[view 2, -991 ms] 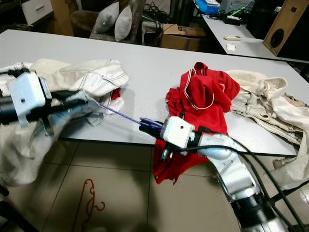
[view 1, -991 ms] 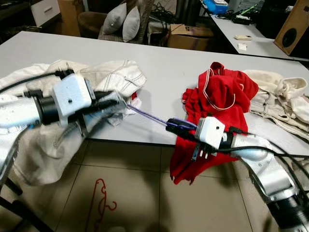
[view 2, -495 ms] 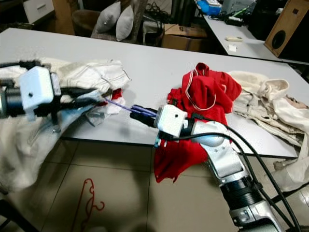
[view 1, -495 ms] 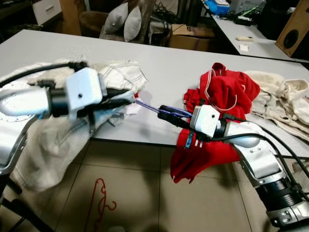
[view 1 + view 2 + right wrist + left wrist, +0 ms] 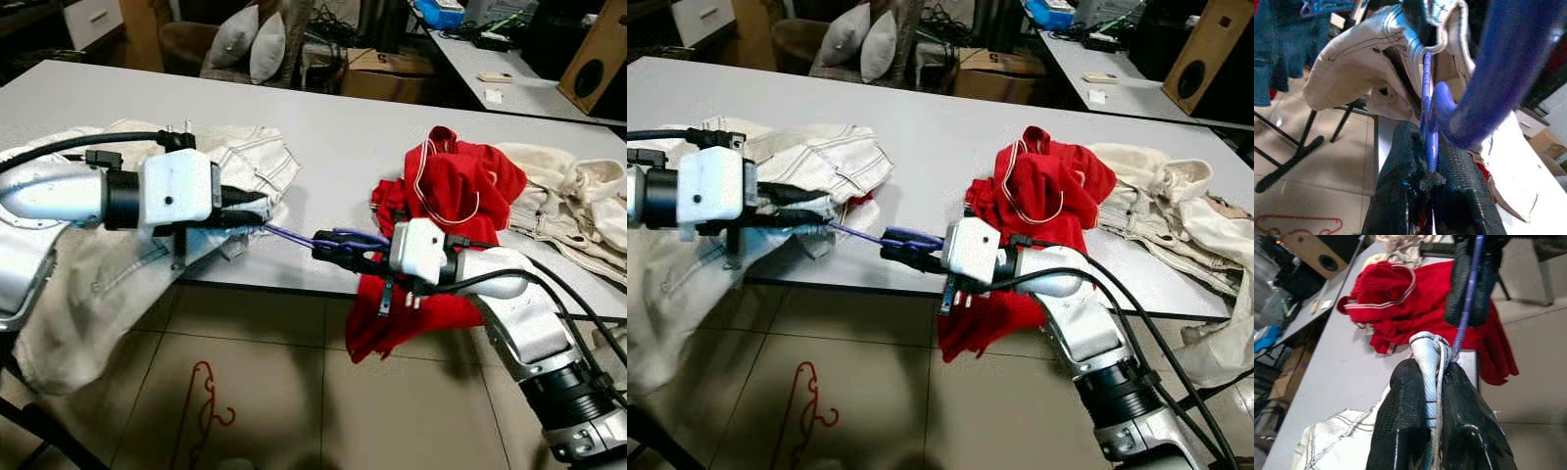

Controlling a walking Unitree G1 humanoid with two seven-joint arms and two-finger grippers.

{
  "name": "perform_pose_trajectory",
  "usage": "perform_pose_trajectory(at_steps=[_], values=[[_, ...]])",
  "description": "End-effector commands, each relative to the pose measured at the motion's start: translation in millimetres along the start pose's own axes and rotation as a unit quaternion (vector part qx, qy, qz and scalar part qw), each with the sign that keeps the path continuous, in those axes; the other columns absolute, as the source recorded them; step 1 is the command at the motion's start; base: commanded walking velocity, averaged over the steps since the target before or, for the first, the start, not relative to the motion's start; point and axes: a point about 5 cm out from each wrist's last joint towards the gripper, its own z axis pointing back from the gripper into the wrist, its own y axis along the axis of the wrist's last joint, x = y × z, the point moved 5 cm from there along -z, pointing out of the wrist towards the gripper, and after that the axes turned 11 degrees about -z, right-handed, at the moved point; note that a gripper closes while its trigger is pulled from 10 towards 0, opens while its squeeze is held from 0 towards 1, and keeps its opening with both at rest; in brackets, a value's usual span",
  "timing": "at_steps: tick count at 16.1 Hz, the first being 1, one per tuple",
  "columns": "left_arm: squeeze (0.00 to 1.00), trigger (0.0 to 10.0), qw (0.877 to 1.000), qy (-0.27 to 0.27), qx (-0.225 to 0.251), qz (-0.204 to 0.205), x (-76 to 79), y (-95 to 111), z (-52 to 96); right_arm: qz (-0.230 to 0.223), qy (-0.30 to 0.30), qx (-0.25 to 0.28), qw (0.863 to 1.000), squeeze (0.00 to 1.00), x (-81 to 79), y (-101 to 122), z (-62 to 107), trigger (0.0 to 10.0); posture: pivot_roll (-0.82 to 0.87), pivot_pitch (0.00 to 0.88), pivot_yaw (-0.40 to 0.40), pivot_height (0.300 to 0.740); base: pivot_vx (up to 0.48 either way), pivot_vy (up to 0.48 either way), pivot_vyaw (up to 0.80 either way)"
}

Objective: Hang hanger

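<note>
A blue-purple hanger [image 5: 294, 236] spans the gap between my two grippers at the near edge of the grey table [image 5: 333, 147]. My right gripper [image 5: 328, 250] is shut on its hook end [image 5: 1431, 122]. One arm of the hanger runs into a cream-white garment [image 5: 147, 220] that lies on the table's left and droops over the edge. My left gripper [image 5: 257, 208] is shut on a fold of that white garment [image 5: 1431, 362], just where the hanger enters it. The hanger's far part is hidden inside the cloth.
A red garment [image 5: 446, 191] lies heaped at the table's middle right and hangs over the edge behind my right arm. More cream clothing [image 5: 568, 196] lies at the far right. A red hanger [image 5: 201, 406] rests on the tiled floor below. Cushions and boxes stand behind the table.
My right gripper has pushed left with the hanger's hook, further toward the white garment. My left gripper has drawn the cloth closer over the hanger. The gap between the grippers has shrunk.
</note>
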Motion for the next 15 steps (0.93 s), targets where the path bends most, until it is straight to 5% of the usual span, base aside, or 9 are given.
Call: perform_pose_trajectory(at_steps=[1, 4, 6, 7, 15], values=[[0.0, 10.0, 0.999, -0.031, 0.01, 0.015, 6.6, 4.3, -3.5, 0.044, 0.009, 0.048, 0.998, 0.0, 7.6, 31.9, 0.1, 10.0, 0.24, 0.0, -0.089, 0.74, 0.0, 0.0, 0.0], [0.0, 10.0, 0.999, -0.029, 0.013, 0.019, 6.8, 4.3, -3.4, 0.048, 0.01, 0.042, 0.998, 0.0, 11.2, 32.5, -0.1, 10.0, 0.24, 0.0, -0.096, 0.74, 0.0, 0.0, 0.0], [0.0, 10.0, 0.998, -0.007, 0.056, 0.032, -2.0, 20.0, -6.4, 0.052, 0.005, 0.024, 0.998, 0.0, 16.8, 27.3, -1.9, 10.0, 0.24, 0.0, -0.106, 0.74, 0.0, 0.0, 0.0], [1.0, 10.0, 0.997, 0.004, 0.074, 0.037, -9.4, 27.1, -7.4, 0.052, 0.006, 0.021, 0.998, 0.0, 18.3, 25.6, -6.3, 10.0, 0.24, 0.0, -0.108, 0.74, 0.0, 0.0, 0.0], [1.0, 10.0, 1.0, -0.008, 0.015, 0.009, -5.0, 8.4, -11.0, 0.05, 0.008, 0.06, 0.997, 0.0, 23.8, 40.9, -16.1, 10.0, 0.24, 0.0, -0.116, 0.74, 0.0, 0.0, 0.0]])
